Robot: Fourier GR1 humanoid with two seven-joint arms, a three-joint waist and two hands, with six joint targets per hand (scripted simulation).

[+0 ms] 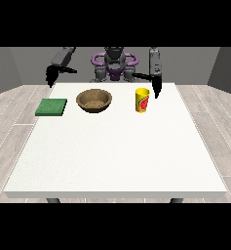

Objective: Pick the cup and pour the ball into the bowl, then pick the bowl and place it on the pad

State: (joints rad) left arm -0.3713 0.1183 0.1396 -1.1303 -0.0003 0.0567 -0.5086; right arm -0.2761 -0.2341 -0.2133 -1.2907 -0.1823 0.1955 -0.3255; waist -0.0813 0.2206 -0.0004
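The white surface (117, 161) carries three things set in a row toward its far half. A yellow cup (142, 100) with a red mark on its side stands upright at the view's right; the ball is not visible from this angle. A brown wooden bowl (93, 100) sits at the middle, apart from the cup. A flat green pad (51, 107) lies at the left, near the surface's edge. Beyond, the hand at the view's right (157, 88) hangs fingers-down just beside the cup, not touching; the hand at the view's left (51, 74) hangs past the far corner. Whether either hand's fingers are spread cannot be told.
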